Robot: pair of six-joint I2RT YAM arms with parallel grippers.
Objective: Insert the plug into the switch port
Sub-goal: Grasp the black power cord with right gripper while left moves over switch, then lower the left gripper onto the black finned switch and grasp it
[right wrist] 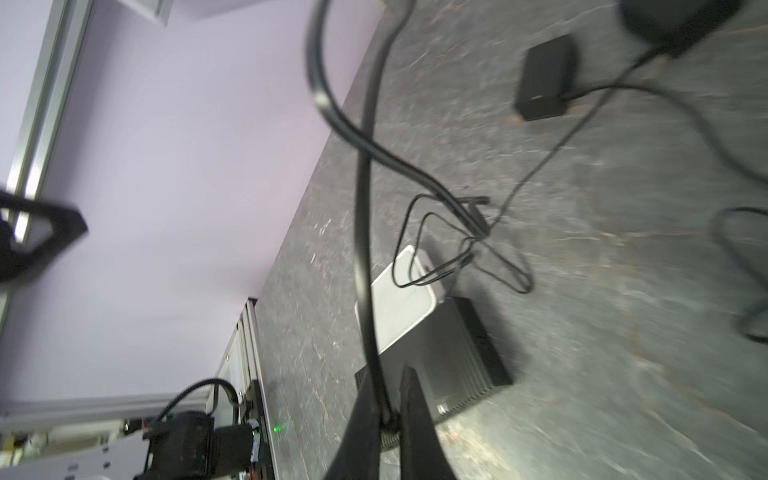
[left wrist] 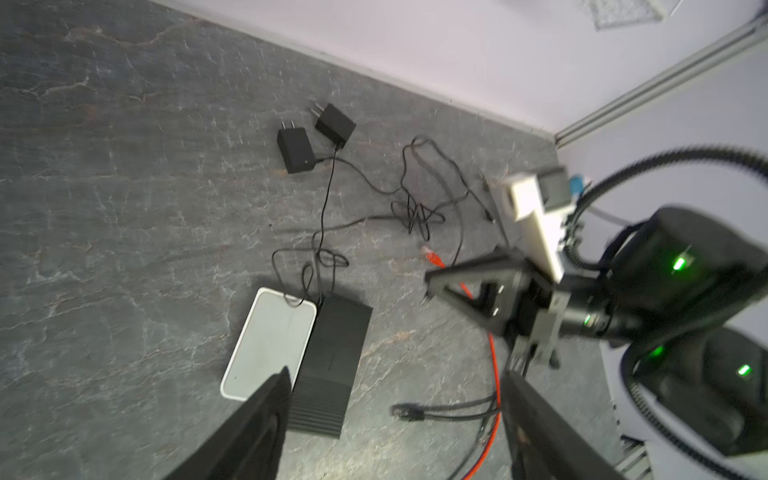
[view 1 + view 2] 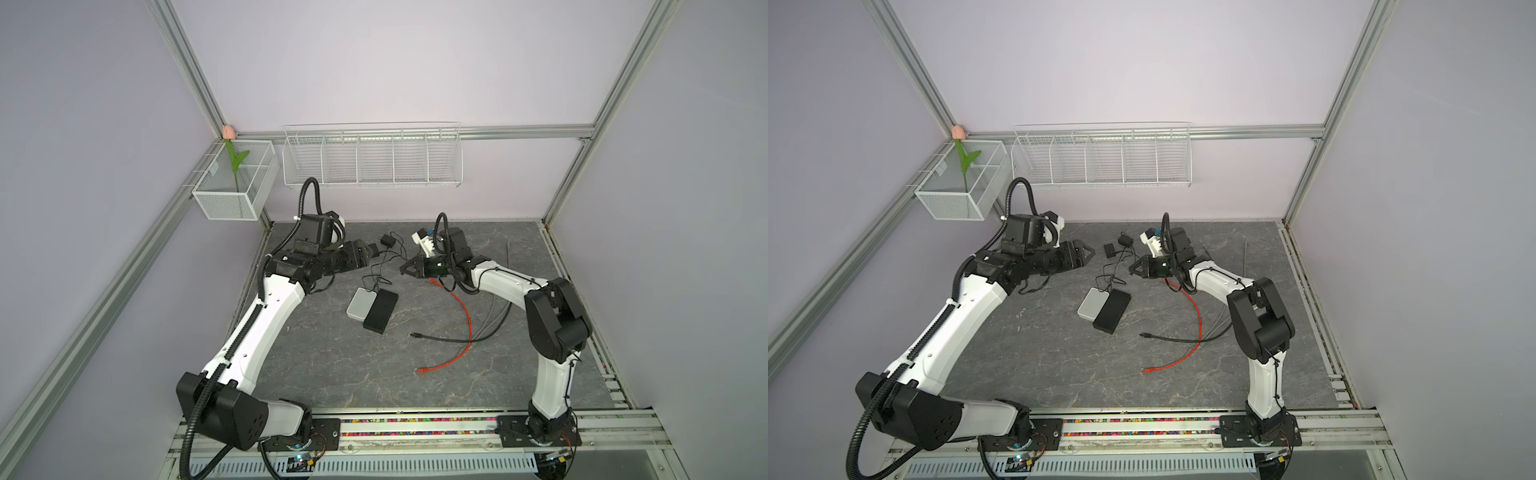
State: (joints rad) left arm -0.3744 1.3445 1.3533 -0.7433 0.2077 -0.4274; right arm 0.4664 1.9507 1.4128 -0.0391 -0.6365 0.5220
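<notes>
Right gripper: clenched on a thin black cable, pinched between the fingertips; right of centre in both top views, above the table
Left gripper: released, fingers wide apart, nothing between them; left of centre in both top views
Plug: the held cable runs off the upper edge of the right wrist frame; a cable re-enters there and ends at mid-frame in a small dark tip that I read as the plug, probably the same cable; blurred, type not certain; well apart from the pinch point
Switches: white switch and black switch lie touching side by side at centre frame, below and between the two grippers; ports not legible in any view
Clutter: two power adapters at upper centre with thin leads tangled beside them; red Ethernet cable and black Ethernet cable lower right of the switches
Step (judged): plug not yet in a port; a hold nearer the plug looks needed
Risk, aim: the grip is on the cable, not the plug body, so the tip can swing or twist and miss the port
Risk, drag: the tangled leads could go taut and pull an adapter or a switch along
Risk, sliding: neither switch is braced, so an insertion push may shove it across the table
Risk, target: with ports unread, the wrong box or socket could be chosen
</notes>
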